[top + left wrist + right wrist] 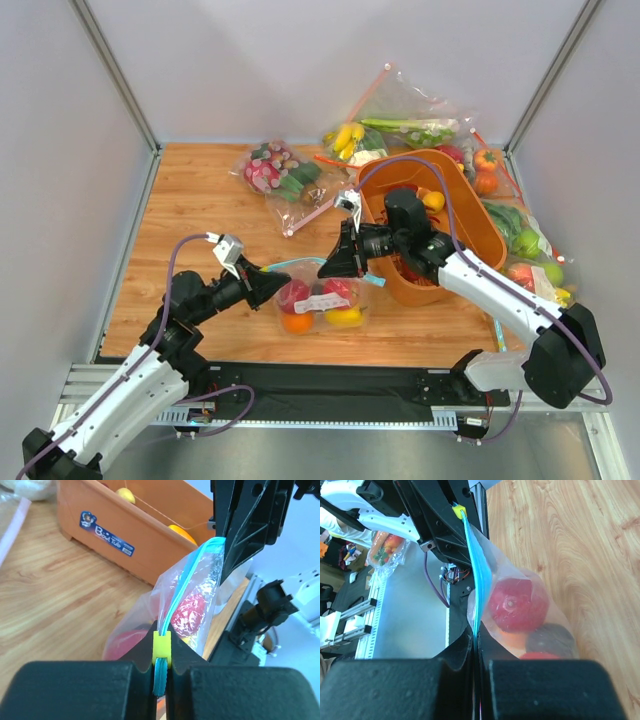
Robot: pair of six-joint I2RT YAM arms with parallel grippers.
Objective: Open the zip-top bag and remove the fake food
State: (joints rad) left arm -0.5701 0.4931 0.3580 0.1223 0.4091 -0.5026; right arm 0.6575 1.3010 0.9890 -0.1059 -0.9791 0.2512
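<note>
The zip-top bag [320,300] lies between the two grippers, its teal zip strip [300,263] bowed in a slack curve. Inside it are the fake food: round red fruits [293,295], an orange one [297,322] and a yellow one [344,317]. My left gripper [272,285] is shut on the strip's left end, at the yellow slider [161,647]. My right gripper [333,268] is shut on the strip's right end [476,610]. The right wrist view shows a red fruit [517,605] and a dark one [551,639] through the plastic.
An orange tub [470,225] with toy food stands right of the bag, close behind the right gripper. Other clear bags with pink or orange strips lie at the back [285,175] and along the right wall [525,240].
</note>
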